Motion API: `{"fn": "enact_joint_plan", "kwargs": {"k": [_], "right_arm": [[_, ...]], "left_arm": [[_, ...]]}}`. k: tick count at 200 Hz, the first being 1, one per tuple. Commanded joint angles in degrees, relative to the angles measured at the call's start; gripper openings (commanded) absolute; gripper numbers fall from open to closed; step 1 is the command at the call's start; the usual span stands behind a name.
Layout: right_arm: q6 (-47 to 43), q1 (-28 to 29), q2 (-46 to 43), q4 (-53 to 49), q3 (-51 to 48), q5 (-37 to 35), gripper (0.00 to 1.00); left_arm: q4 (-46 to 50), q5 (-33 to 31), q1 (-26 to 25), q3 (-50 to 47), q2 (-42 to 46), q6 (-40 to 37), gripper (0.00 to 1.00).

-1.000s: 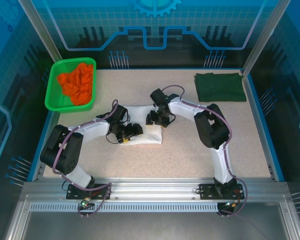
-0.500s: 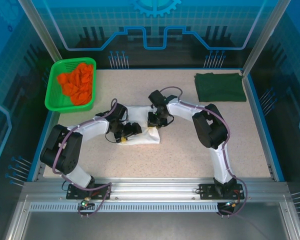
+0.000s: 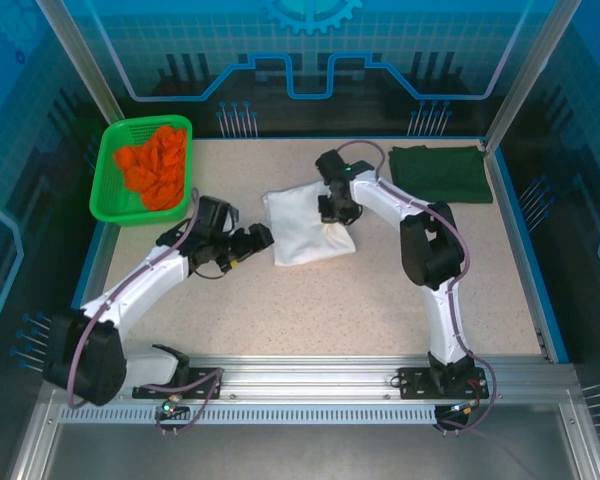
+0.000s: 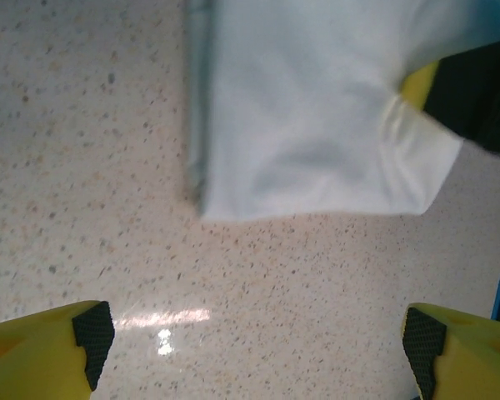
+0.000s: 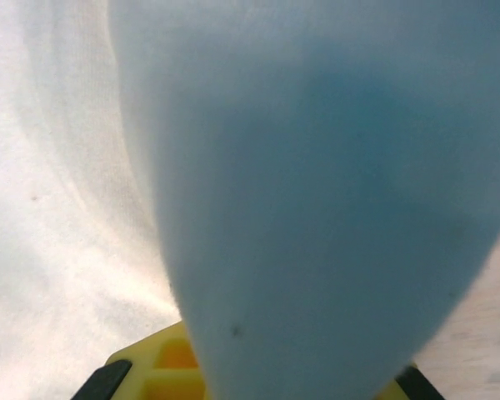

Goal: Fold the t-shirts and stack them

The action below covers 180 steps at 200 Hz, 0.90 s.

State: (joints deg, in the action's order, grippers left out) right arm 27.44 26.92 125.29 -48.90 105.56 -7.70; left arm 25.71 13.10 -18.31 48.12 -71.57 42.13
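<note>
since a second ago the white t-shirt (image 3: 302, 235) has been pulled away from the arm bases and toward the right, turning as it went, and the left arm has backed off it to the left. on the table (image 3: 380, 310) the folded bundle lies near the middle, well apart from the dark green t-shirt (image 3: 440, 175), which is folded flat in the far right corner. the basket (image 3: 140, 214) sits far left. the right gripper (image 3: 335, 212) pinches the bundle's right edge, puckering the cloth. the left gripper (image 4: 257, 337) hangs spread wide over bare table just beside the bundle, holding nothing. the step looks like moving white onto green: lift it clear rather than drag it, so the folds stay closed, then lay the edges square
</note>
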Motion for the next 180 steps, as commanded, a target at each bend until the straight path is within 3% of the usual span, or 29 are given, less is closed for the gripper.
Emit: {"fn": "enact_joint_plan", "kwargs": {"k": [1,57,134,180], "right_arm": [[-6.3,-3.0,0.1,-2.7,4.8,-5.9,0.00],[-16.3,-9.4,0.4,-6.9,14.4,-9.2,0.00],[-25.9,-15.4,-1.9,-10.9,22.4,-13.9,0.00],[-27.9,-19.3,-3.3,-11.7,24.9,-13.2,0.00]], "left_arm": [[4.3,-1.8,0.2,-4.4,3.1,2.3,0.92],[7.1,-3.5,0.4,-8.6,9.2,3.3,0.93],[6.8,-3.3,0.5,-9.9,8.8,3.2,0.93],[6.0,-2.6,0.7,-9.8,7.0,3.2,0.93]]}}
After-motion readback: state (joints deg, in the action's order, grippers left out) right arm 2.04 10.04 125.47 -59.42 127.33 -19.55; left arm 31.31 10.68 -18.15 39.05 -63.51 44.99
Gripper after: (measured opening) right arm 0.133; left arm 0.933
